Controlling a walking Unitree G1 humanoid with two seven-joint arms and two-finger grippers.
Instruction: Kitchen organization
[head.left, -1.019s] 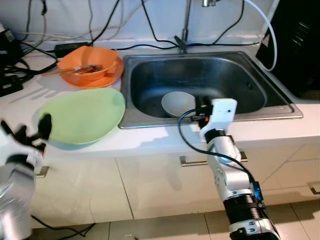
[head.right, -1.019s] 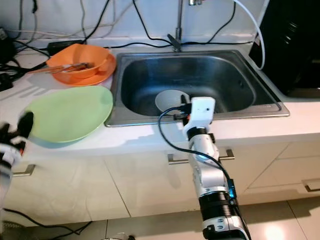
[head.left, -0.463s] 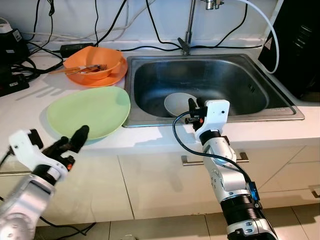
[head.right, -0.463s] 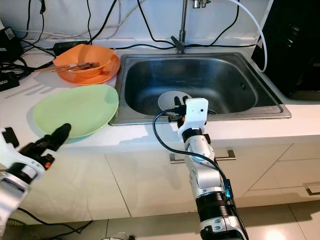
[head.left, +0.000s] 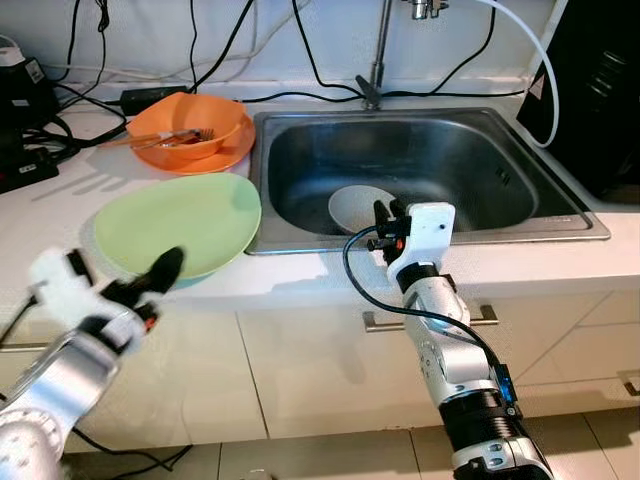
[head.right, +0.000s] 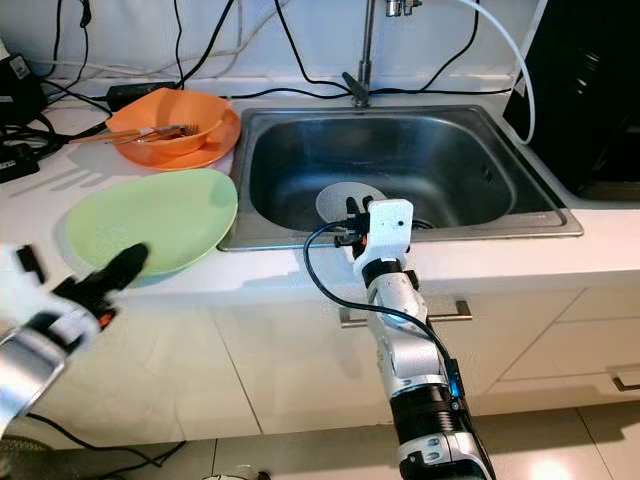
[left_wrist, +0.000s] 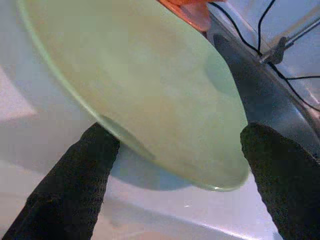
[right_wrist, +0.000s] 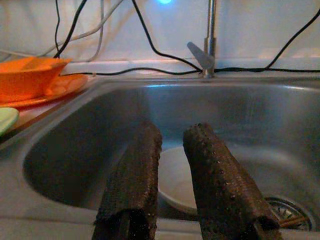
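Sink is the landmark: steel basin set in a white surface, a white bowl lying on its bottom near the front wall. Head views: green plate sits on the surface just beside the sink's left rim, its edge overhanging that rim slightly; behind the plate, also left of the sink, an orange bowl rests on an orange plate with utensils in it. Left end effector hangs at the front edge of the surface, left of the sink, its black tip at the green plate's near edge; blurred. Right end effector is over the sink's front rim, pointing into the basin toward the white bowl. Faucet rises behind the sink, with black cables along the wall. Left wrist view: fingers spread wide, one to either side of the green plate's near rim, neither clearly touching it. Right wrist view: fingers close together with a narrow gap, holding nothing, white bowl behind them on the sink floor, drain beside it.
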